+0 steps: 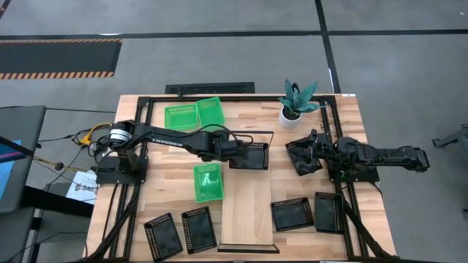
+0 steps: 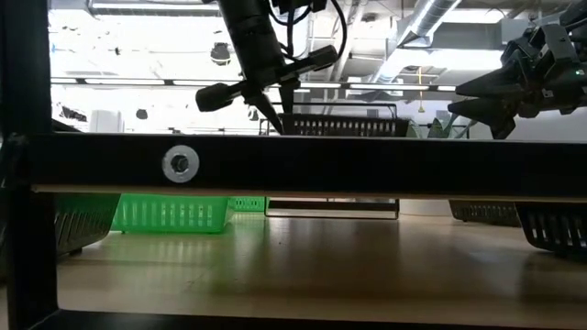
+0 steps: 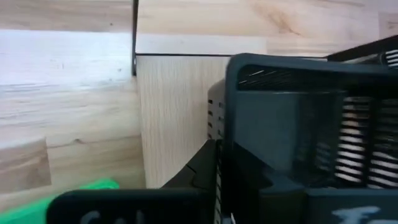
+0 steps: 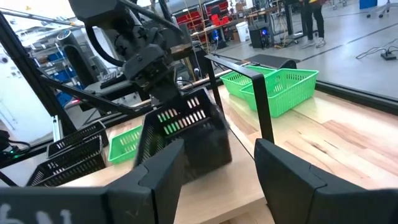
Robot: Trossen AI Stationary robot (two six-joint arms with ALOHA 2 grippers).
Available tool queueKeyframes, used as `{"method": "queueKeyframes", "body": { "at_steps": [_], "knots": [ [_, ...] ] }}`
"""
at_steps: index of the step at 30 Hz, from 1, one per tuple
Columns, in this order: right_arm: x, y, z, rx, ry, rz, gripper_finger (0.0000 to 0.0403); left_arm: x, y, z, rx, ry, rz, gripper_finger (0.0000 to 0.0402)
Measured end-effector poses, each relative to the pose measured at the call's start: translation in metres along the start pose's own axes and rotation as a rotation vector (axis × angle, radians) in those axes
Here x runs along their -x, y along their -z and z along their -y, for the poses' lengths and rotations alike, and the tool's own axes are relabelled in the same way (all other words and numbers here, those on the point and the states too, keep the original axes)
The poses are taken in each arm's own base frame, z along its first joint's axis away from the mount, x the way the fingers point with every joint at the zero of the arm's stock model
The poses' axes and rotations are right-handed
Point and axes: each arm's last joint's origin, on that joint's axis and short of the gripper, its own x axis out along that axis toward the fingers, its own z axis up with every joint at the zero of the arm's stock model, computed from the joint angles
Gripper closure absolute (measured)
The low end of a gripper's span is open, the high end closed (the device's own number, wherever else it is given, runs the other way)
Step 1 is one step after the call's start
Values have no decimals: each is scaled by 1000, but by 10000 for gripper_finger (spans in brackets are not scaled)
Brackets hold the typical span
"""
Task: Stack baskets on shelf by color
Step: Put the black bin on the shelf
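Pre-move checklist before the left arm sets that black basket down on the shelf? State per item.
1. Left gripper grips the black basket by its rim: ok, seen in the left wrist and right wrist views.
2. Basket over the shelf, at its far end: ok.
3. Basket bottom touching the shelf board: cannot tell.
4. Rest of the board bare for stacking: ok.
5. Right gripper out of the way: ok, open beside the shelf, apart from the basket, near the potted plant.
6. Nearest green basket off the shelf: ok, on the table beside its left edge.
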Motion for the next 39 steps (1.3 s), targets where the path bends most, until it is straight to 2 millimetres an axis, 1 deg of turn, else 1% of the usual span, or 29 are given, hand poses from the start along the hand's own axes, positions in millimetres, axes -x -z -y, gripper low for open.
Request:
{"method": "queueKeyframes", "body": {
  "at_steps": [8, 11, 16, 19, 21, 24, 26, 29, 31, 34, 37, 39],
  "knots": [
    [0, 0, 0, 0, 0, 0, 184, 0, -1, 3, 2, 26, 7, 291],
    [0, 0, 0, 0, 0, 0, 184, 0, -1, 4, -36, 41, -11, 260],
    [0, 0, 0, 0, 0, 0, 184, 3, 1, 3, -151, 45, -100, 224],
    [0, 0, 0, 0, 0, 0, 184, 13, 4, -1, -208, 42, -168, 213],
    [0, 0, 0, -10, 0, -1, 184, 24, 5, -4, -259, 45, -199, 210],
    [0, 0, 0, -90, 0, -1, 184, 50, 8, -14, -370, 39, -248, 209],
    [0, 0, 0, -120, 1, -2, 184, 70, 12, -23, -453, 32, -305, 209],
    [0, 1, 0, -120, 3, -8, 184, 103, 24, -42, -582, 6, -393, 209],
    [0, 1, 0, -119, 3, -9, 184, 124, 36, -55, -653, -24, -426, 209],
    [0, 1, 0, -119, 3, -10, 184, 150, 60, -73, -746, -48, -438, 209],
    [0, 1, 0, -119, 3, -10, 184, 168, 88, -91, -850, -87, -462, 209],
    [0, 1, 0, -119, 4, -11, 184, 175, 107, -103, -914, -110, -478, 209]
  ]
}}
